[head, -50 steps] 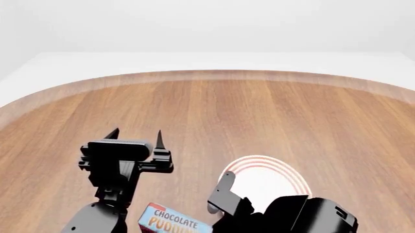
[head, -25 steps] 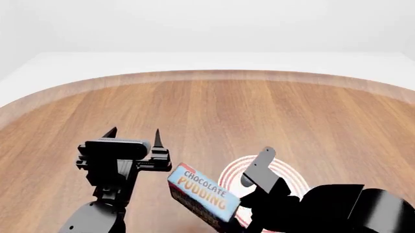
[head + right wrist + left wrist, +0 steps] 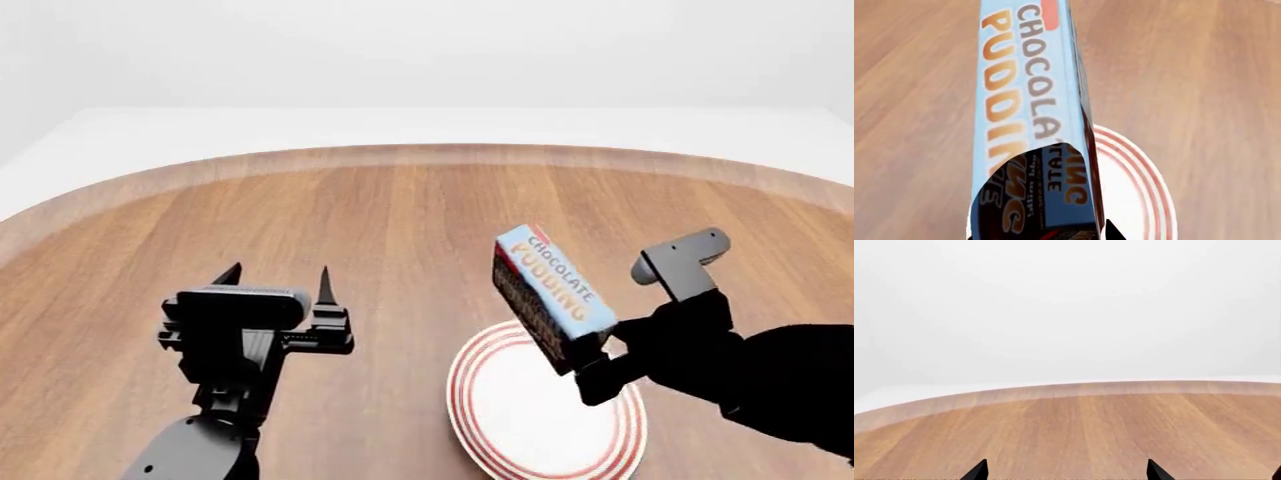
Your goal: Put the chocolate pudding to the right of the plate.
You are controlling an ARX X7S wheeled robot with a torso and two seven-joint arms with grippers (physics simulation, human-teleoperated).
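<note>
Pudding: chocolate pudding (image 3: 550,294) is up in the air, tilted, blue lettered face turned upward, one end low and caught in the right claw (image 3: 598,365); it hangs over the far right part of the plate (image 3: 534,420). In the right wrist view the carton (image 3: 1031,125) fills the middle, with the plate's (image 3: 1147,185) ringed rim showing past its edge.
Plate: flat on the wooden surface (image 3: 427,230), near the front edge of the head view, partly behind the right arm.
Right claw: clenched on the carton's lower end, one finger sticking up free beside it.
Left claw: (image 3: 276,280) spread apart and grasping nothing, hovering over bare wood well left of the plate; its two fingertips (image 3: 978,470) just show in the left wrist view.
</note>
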